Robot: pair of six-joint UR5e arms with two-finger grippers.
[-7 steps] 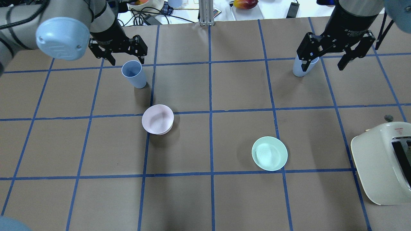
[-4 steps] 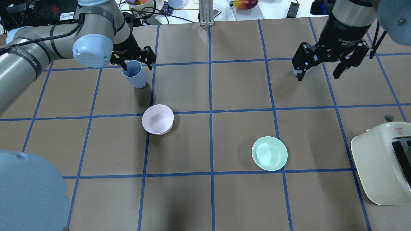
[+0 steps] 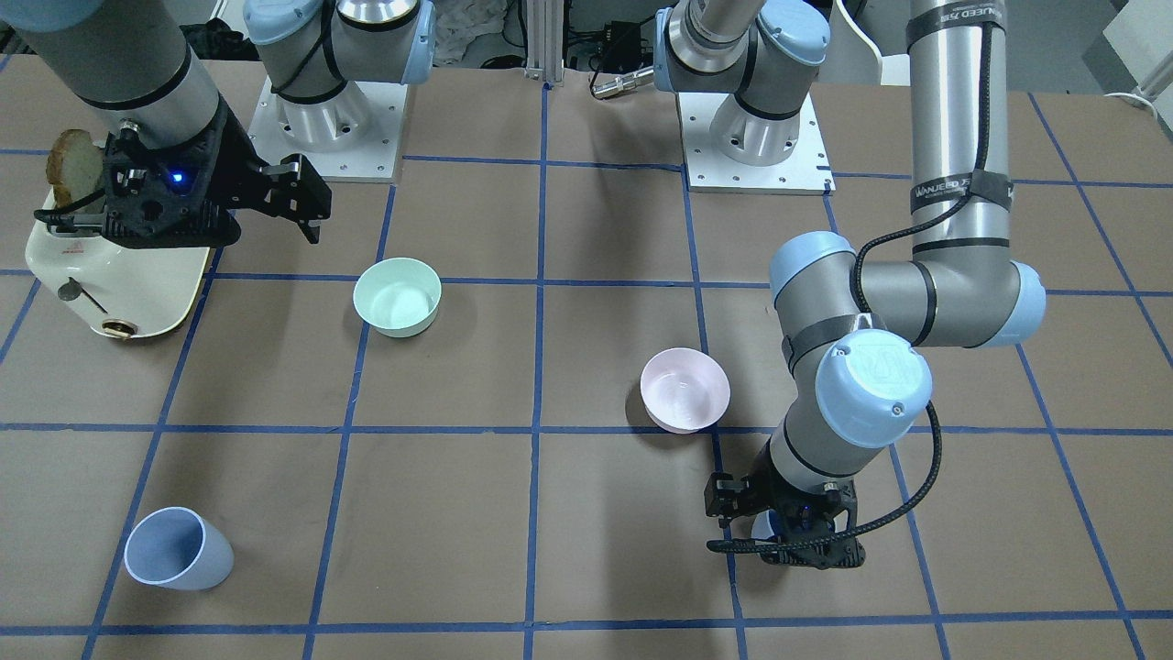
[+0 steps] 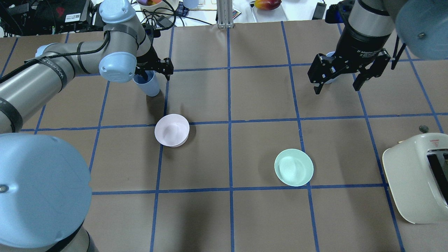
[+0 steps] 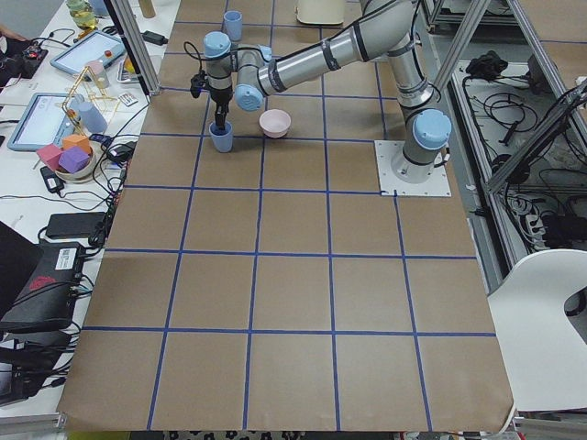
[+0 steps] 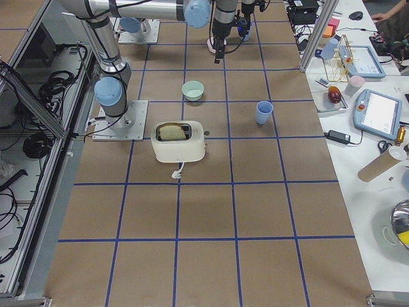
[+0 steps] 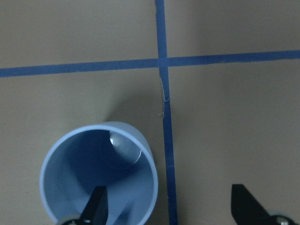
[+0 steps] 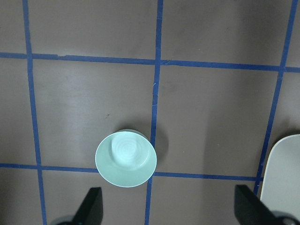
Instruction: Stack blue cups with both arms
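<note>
Blue left cup and right cup stand well apart on the table — nothing stacked, neither lifted, so both grasps remain. Your left gripper is low at the left cup, jaws spread, one finger inside the rim and one outside, not clamped; right gripper hangs high, away from its cup — spread, empty.

Robotics lab: two arms bolted to a tape-gridded tabletop, teach pendants alongside, cables trailing around.
</note>
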